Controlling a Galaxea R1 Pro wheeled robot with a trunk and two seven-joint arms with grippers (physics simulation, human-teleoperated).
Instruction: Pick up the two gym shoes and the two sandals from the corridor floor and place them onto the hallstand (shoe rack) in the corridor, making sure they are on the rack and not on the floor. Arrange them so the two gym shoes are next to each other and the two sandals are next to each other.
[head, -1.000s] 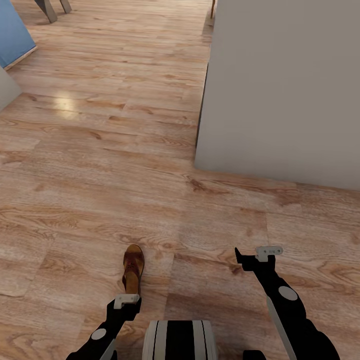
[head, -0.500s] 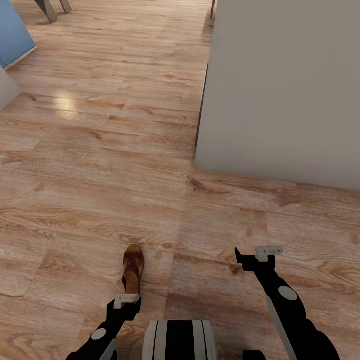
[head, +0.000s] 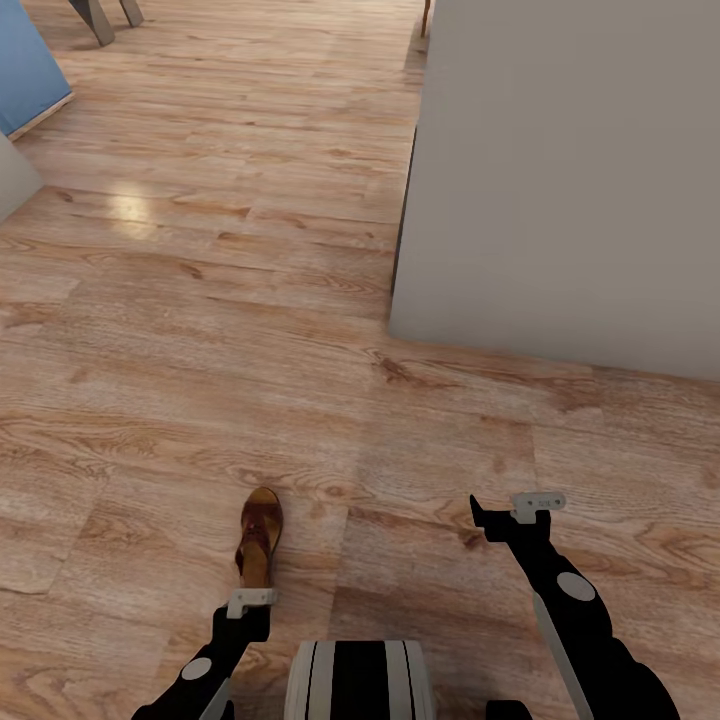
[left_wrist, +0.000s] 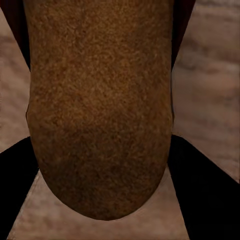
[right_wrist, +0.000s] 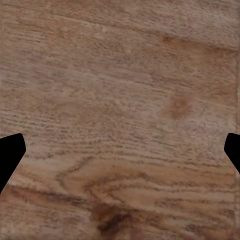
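Leftmost, a blue panel (head: 28, 70) with a pale lower edge stood at the far corner of the head view, and two grey furniture legs (head: 108, 16) showed beside it on the light brown wood-plank corridor floor (head: 200, 330). Nearer the robot, one dark brown strappy leather sandal with a tan footbed (head: 258, 537) lay lengthwise on the planks, toe pointing away, its heel end at the left gripper (head: 248, 606). In the left wrist view the sandal's rough brown surface (left_wrist: 100, 110) sat between the two black fingers (left_wrist: 15, 195), which flanked it closely on both sides; whether they actually pressed it could not be told. Centre bottom, the robot's white-and-black striped trunk (head: 360, 680) showed. Right of it, the right gripper (head: 508, 512) hovered over bare floor, its fingers (right_wrist: 10, 155) spread wide with nothing between them. Farther right, a tall pale grey wall block (head: 570, 170) rose from the floor.
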